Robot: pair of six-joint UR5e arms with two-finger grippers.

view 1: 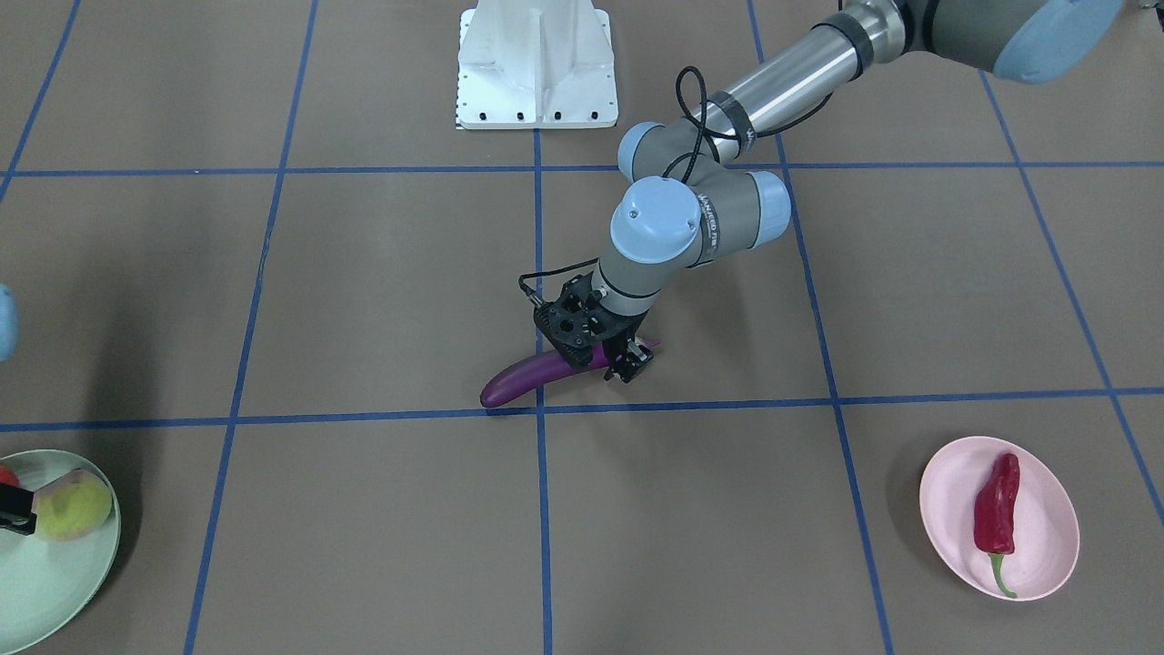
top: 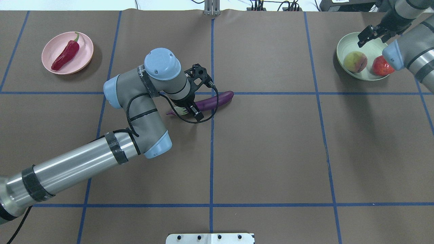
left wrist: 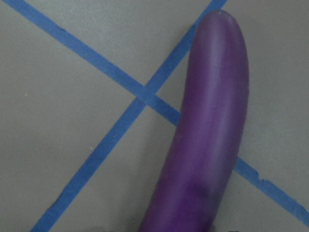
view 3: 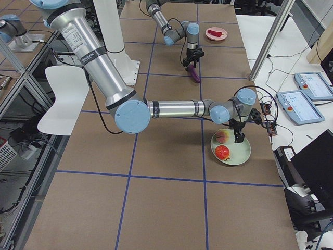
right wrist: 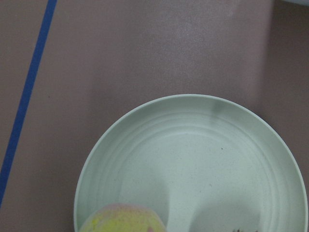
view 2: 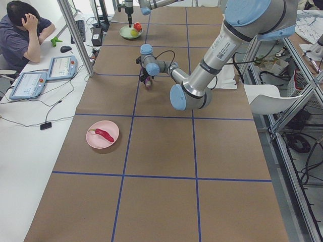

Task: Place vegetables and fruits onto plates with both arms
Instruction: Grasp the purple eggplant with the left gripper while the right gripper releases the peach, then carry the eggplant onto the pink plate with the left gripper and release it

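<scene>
The purple eggplant (view 1: 523, 377) lies on the table near the centre, also seen from overhead (top: 220, 99) and filling the left wrist view (left wrist: 207, 121). My left gripper (view 1: 627, 362) is down over its cap end (top: 194, 112), fingers still open, closing on it. The red chili pepper (top: 65, 55) lies on the pink plate (top: 83, 44). The peach (top: 355, 61) and the red-orange fruit (top: 381, 66) sit in the mint green plate (top: 373, 47). My right gripper (top: 368, 35) hovers open and empty over that plate's far rim; the right wrist view shows the plate (right wrist: 203, 159) and the peach (right wrist: 123, 220).
The white base block (view 1: 536, 64) stands at the robot's edge of the table. Blue tape lines (top: 212, 152) cross the brown table cover. A seated person (view 2: 22, 30) and tablets (view 2: 60, 66) are beside the table's far side.
</scene>
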